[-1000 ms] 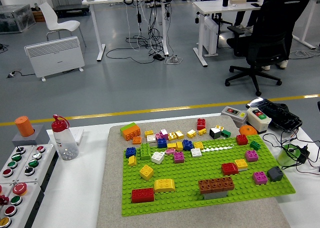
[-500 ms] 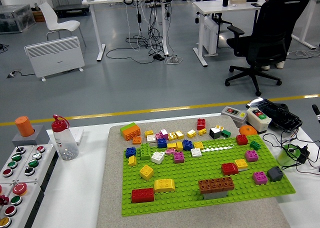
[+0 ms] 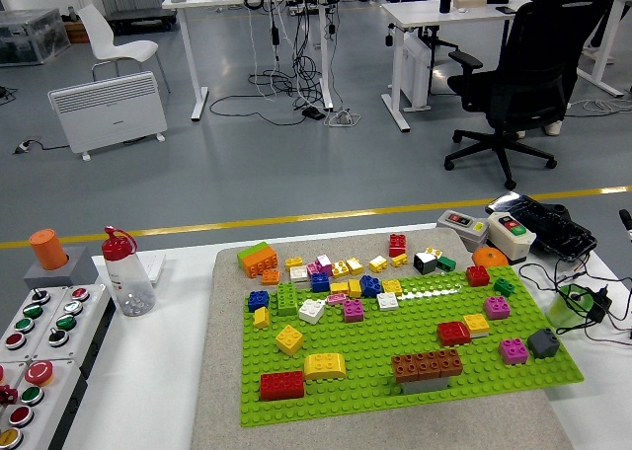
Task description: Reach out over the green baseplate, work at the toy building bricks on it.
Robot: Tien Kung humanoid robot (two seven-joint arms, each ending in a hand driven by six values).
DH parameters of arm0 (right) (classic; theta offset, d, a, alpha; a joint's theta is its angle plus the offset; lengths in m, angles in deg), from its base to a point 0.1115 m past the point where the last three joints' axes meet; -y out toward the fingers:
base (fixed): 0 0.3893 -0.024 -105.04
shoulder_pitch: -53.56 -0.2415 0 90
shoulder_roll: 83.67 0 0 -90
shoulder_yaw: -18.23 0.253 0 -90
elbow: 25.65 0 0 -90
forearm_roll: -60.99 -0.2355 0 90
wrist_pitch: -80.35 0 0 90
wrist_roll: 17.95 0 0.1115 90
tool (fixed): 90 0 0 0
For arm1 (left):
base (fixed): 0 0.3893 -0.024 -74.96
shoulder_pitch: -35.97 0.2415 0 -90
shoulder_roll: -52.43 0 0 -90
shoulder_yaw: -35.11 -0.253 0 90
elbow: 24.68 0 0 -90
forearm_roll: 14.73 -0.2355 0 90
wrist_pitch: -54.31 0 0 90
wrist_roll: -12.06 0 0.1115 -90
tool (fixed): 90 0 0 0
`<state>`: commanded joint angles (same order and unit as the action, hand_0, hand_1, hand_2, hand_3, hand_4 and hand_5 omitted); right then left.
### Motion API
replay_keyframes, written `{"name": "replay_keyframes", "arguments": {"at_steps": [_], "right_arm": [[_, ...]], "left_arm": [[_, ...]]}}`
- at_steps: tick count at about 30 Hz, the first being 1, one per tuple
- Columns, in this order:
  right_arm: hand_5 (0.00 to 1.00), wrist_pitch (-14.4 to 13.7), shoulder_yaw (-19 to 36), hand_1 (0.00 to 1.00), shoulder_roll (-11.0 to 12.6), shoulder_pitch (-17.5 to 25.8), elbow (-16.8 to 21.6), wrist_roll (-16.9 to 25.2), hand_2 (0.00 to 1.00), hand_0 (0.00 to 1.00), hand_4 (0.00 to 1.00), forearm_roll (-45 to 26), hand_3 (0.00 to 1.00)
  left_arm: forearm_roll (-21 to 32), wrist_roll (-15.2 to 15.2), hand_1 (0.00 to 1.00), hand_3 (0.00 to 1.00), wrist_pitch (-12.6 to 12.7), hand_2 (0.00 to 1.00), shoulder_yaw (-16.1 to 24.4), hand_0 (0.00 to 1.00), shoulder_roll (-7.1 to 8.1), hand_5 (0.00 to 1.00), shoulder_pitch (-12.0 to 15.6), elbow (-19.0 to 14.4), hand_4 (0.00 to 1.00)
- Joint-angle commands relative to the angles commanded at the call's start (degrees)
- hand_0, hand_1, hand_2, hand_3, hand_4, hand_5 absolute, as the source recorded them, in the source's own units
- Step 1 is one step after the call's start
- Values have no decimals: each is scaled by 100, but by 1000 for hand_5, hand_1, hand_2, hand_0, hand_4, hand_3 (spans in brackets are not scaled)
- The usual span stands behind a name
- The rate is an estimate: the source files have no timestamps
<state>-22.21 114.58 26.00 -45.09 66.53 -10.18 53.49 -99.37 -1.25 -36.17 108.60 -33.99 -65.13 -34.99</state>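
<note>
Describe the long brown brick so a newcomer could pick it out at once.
Start at the green baseplate and follow its near edge rightward. The brown brick sits right of the yellow brick, the longest single piece and the only brown one.

Only a small black sliver of the right hand (image 3: pixel 626 219) is seen, cut off by the picture's right edge at about mid-height. Its pose cannot be made out, nor whether it is spread or curled. Nothing is seen to be held or touched by it.
</note>
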Motion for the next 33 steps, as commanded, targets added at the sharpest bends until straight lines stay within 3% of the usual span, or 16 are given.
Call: {"name": "replay_keyframes", "arguments": {"at_steps": [7,13,14,19,20,21,25,26,33], "right_arm": [[703,-157,-30,842,-13,4,17,-62,896,891,555,381,859],[717,-443,-485,846,65,74,134,179,875,895,560,1520,847],[701,-510,-581,843,89,89,123,246,844,906,546,1795,804],[701,-991,-1152,843,260,223,-79,710,844,906,546,2822,804],[675,-1112,-1277,871,319,269,-148,758,888,972,528,3028,838],[675,-1211,-1383,871,376,306,-208,767,888,972,528,3235,838],[675,-1412,-1818,871,592,420,-367,588,888,972,528,4098,838],[716,-1428,-1939,929,645,445,-385,498,961,998,571,4332,913],[748,-1435,-2656,932,855,464,-287,62,967,998,587,5713,922]], "left_arm": [[-16,2,689,555,1,663,-8,653,-4,998,-20,0,279],[-19,7,689,554,1,663,-11,653,-3,998,-32,0,279],[-19,8,688,554,2,663,-11,652,-3,998,-33,0,278],[-21,7,688,554,6,663,-13,652,0,998,-37,0,278],[-23,6,689,554,7,663,-12,652,1,998,-35,0,278],[-27,6,689,554,8,663,-11,652,2,998,-34,0,278],[-47,3,689,554,7,663,-11,652,3,998,-26,0,278],[-52,2,688,553,7,663,-13,652,2,998,-22,0,279],[-70,-7,690,553,6,663,-23,653,-4,998,16,0,278]]}}
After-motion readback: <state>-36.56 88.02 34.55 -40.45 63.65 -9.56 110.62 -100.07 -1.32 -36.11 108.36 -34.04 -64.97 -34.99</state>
